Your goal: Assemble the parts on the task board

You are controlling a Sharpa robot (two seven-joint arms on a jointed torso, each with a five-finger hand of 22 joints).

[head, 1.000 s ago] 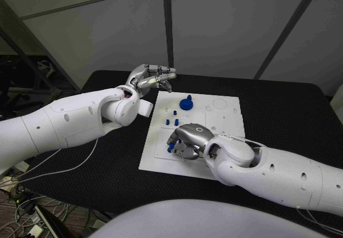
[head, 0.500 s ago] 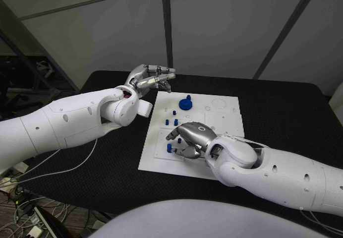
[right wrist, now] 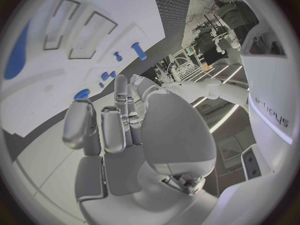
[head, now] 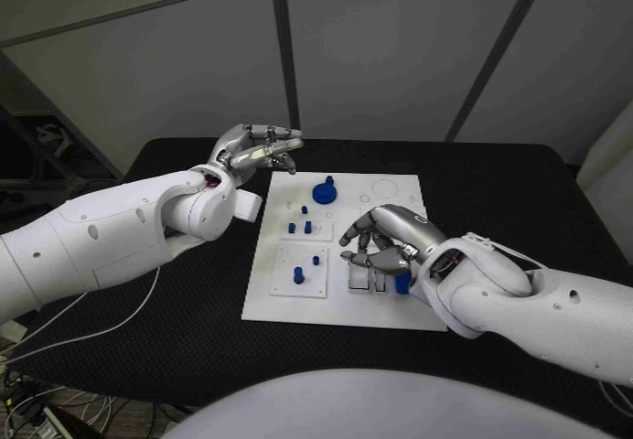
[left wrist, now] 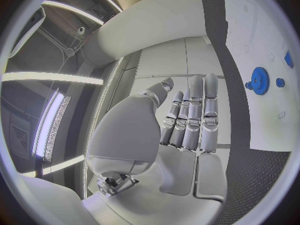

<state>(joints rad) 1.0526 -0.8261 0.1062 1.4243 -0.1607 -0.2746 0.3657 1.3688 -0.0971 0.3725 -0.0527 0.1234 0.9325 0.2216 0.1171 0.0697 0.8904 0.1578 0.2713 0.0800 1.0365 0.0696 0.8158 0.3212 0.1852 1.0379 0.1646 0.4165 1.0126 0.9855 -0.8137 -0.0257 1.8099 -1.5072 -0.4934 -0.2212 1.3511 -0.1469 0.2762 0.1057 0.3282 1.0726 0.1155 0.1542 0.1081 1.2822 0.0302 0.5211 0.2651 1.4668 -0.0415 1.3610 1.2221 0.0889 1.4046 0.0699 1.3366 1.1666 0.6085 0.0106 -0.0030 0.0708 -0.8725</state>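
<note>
grey lettering runs down the robot's white body panel [right wrist: 274, 111] in the right wrist view; it is too distorted to read with certainty; no other text, number or sign is legible

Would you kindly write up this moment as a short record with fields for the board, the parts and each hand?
board: white task board lying flat on the black table
parts: blue gear-like wheel near the board's far edge; small blue pegs mid-board; two more pegs on the nearer square plate
left hand: raised beyond the board's far left corner, holds nothing, fingers straight
right hand: over the board, a blue part on the board under its wrist, not gripped
</note>
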